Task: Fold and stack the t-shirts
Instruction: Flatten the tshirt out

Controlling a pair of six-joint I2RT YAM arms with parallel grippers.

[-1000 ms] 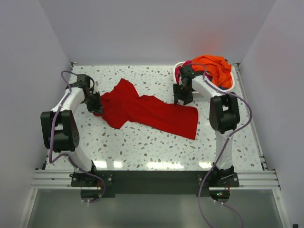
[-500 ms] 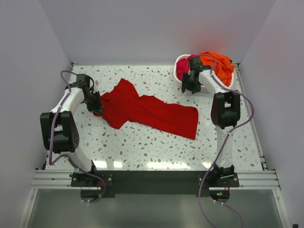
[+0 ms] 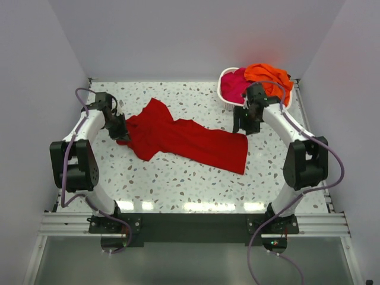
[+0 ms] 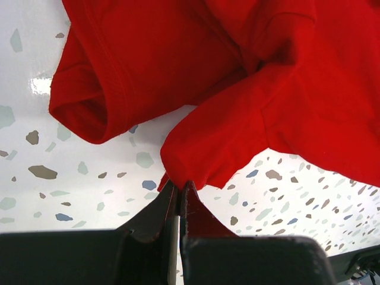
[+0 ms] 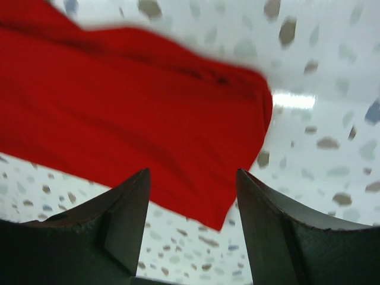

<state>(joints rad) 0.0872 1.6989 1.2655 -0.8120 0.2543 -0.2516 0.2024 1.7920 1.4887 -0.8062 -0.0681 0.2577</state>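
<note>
top: deep red t-shirt [image 3: 190,142] spread on counter [image 3: 172,178], long axis far-left to near-right; left pincer [image 3: 122,134] at its left end, right pincer [image 3: 244,126] nearest its far-right corner | left wrist: left pincer clamped shut on the t-shirt's edge fold | right wrist: right pincer agape, empty, t-shirt corner just ahead

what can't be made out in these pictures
- Top view: pink shirt and orange shirt are heaped in the basket; its wall hides their lower parts and anything beneath.
- Right wrist view: blurred; whether the right gripper touches the red shirt is unclear, and the shirt runs off the left edge.
- Left wrist view: the top edge cuts off most of the red shirt.
</note>
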